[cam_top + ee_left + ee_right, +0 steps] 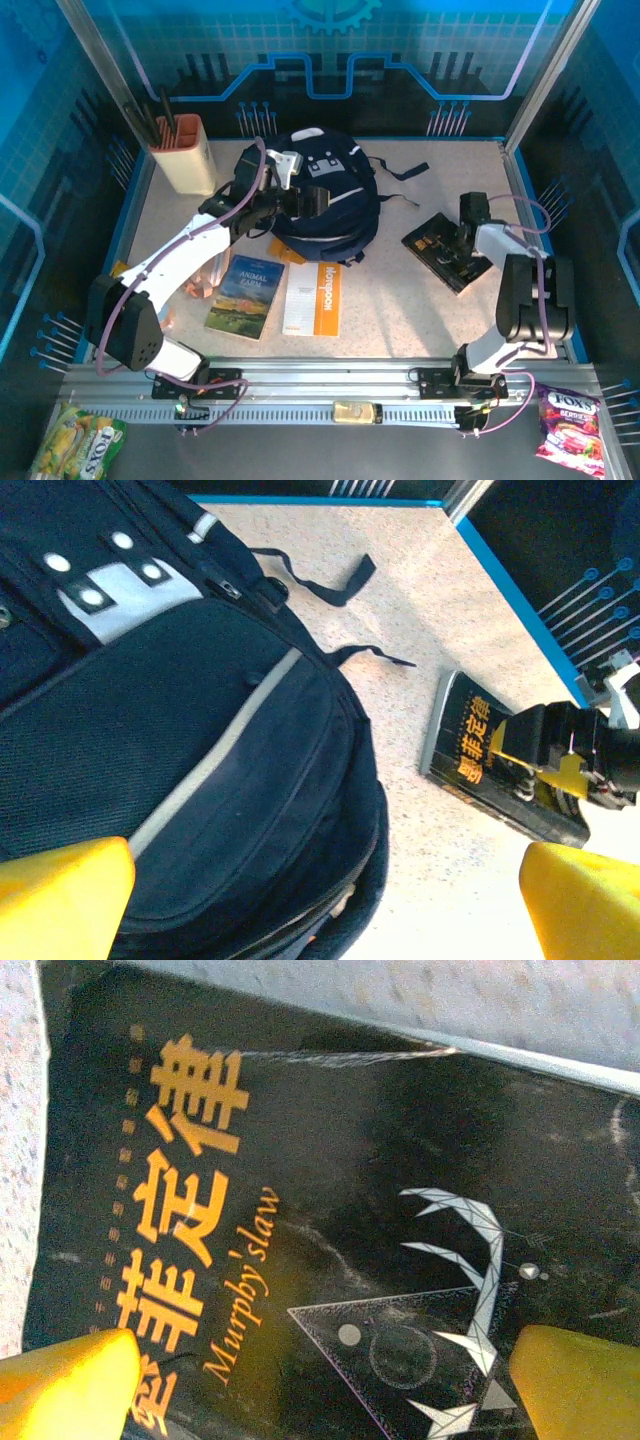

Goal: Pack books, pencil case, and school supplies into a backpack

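The left pincer (pixel 320 910) hangs with its yellow fingers (pixel 60 905) spread wide and nothing between them, low over the backpack (pixel 200 740). The backpack lies toward the back of the table (pixel 400 300), a little left of middle. The right pincer (pixel 320 1390) is likewise released, poised close above the black book (pixel 330 1210) on the right side. Whether its tips touch the cover I cannot tell. On the near side of the backpack, Animal Farm (pixel 245 295) and the orange-and-white notebook (pixel 312 298) lie flat, side by side.
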### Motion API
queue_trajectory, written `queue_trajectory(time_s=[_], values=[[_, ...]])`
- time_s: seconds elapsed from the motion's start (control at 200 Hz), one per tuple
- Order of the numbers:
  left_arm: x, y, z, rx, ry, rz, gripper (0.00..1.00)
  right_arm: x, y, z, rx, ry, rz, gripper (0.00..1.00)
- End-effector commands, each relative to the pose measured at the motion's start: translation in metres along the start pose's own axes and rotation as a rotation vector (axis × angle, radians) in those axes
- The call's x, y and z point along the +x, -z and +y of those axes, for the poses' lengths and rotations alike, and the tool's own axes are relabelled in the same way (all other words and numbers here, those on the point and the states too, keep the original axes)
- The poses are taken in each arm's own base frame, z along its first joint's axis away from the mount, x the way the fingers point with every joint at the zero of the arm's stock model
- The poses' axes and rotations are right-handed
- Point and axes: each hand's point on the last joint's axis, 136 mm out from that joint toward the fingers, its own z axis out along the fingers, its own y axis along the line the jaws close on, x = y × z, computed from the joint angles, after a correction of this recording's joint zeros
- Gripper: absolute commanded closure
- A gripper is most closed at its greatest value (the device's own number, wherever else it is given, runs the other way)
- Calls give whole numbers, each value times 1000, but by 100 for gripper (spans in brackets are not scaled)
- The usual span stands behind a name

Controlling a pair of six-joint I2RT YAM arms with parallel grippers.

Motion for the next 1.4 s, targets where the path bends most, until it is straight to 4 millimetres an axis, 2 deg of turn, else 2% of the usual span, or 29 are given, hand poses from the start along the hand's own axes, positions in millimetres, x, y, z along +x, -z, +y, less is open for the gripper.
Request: queue_trajectory(time_s=[0.0,0.065,0.155,0.205,0.36,0.385,0.4,0.535,0.71,0.75,0.88,1.046,1.266,1.376,1.396], values=[[6,-12,-12,80,50,26,1,73,-1,-18,65,-116,182,4],[8,-18,-15,90,68,37,1,88,4,-6,39,-106,183,4],[12,-28,-21,101,82,63,1,91,13,8,11,-79,165,5],[14,-32,-26,109,84,76,1,83,20,11,17,-53,136,5],[24,-46,-45,134,103,124,1,43,42,20,39,123,12,4],[27,-49,-47,134,112,137,1,42,41,16,56,153,16,4],[28,-50,-49,136,117,141,1,33,46,22,50,171,-4,4],[43,-62,-62,146,203,194,1,11,44,9,94,283,-8,3],[62,-79,-83,188,316,251,2,2,26,-16,81,238,66,4],[66,-83,-88,196,332,264,3,2,22,-20,86,230,80,6],[87,-100,-102,194,383,336,15,4,14,-32,140,228,108,22],[116,-123,-113,177,436,439,24,15,2,-41,161,208,149,34],[136,-141,-123,170,440,503,26,29,-5,-50,178,180,196,38],[146,-150,-125,164,445,543,26,34,-2,-44,145,170,204,39],[149,-151,-126,166,446,552,26,43,-4,-47,141,165,229,39]])
